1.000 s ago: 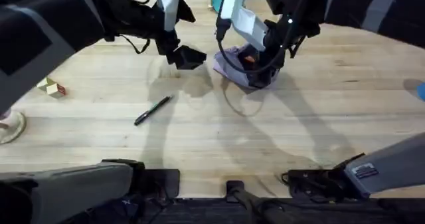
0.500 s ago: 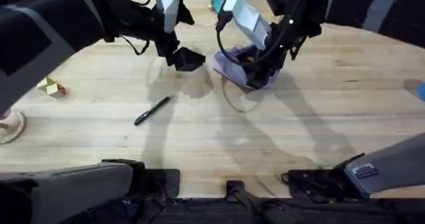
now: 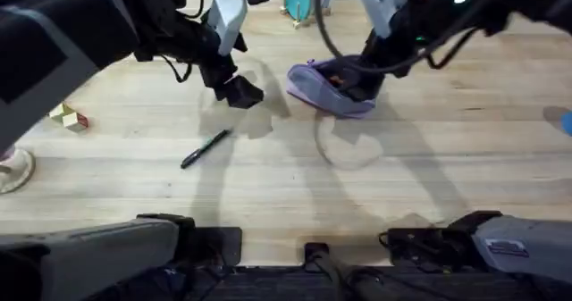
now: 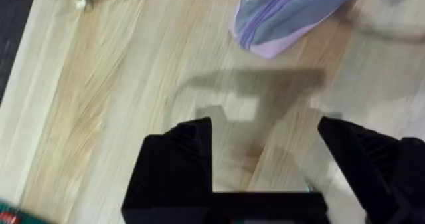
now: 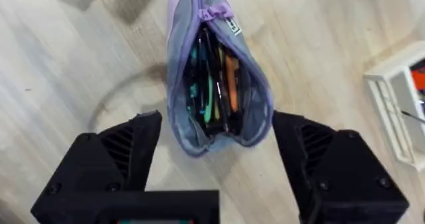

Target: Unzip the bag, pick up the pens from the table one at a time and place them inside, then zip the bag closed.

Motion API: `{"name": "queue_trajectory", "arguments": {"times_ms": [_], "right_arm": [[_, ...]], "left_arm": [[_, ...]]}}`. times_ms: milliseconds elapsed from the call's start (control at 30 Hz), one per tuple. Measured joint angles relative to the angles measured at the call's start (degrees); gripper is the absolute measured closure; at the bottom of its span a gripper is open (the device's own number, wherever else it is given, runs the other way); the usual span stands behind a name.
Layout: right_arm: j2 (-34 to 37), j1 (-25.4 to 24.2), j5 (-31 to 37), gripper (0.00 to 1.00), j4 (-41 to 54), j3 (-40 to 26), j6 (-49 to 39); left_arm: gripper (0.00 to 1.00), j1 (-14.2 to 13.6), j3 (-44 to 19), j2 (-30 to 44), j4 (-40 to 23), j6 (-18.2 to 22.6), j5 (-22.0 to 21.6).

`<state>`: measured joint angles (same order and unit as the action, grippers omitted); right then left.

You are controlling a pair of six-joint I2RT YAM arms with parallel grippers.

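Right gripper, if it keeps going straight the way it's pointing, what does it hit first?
Probably the open bag: the right gripper points down at it with fingers spread wide, though depth is unclear.

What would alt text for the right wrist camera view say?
An unzipped lavender pencil pouch lies on the wooden table, gaping open with pens and other slim items inside. The right claw hangs above it, its black fingers spread on either side.
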<state>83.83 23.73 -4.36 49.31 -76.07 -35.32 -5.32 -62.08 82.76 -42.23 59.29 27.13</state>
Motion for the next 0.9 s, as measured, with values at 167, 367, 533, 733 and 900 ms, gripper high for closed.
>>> {"name": "queue_trajectory", "arguments": {"times_ms": [167, 367, 533, 733, 900], "right_arm": [[-4.8, 0.0, 0.0, 0.005, 2.1, -0.1, 1.8], [-7.3, 0.0, -0.2, 0.004, 3.3, -0.1, 6.7], [-7.4, 0.0, -0.4, 0.005, 4.3, -0.1, 12.2], [-7.4, 0.0, -0.4, 0.005, 6.6, -0.1, 14.8], [-7.4, 0.0, -0.4, 0.005, 6.6, -0.1, 15.5]], "left_arm": [[0.006, 0.0, -0.2, -3.2, -0.9, -0.2, -5.4], [0.007, 0.0, -0.9, -6.5, -2.6, -0.2, -11.0], [0.007, 0.0, -0.9, -6.7, -7.4, -0.2, -13.7], [0.007, 0.0, -0.9, -6.7, -13.8, -2.8, -17.0], [0.007, 0.0, -0.9, -6.7, -19.1, -4.7, -19.6]]}}
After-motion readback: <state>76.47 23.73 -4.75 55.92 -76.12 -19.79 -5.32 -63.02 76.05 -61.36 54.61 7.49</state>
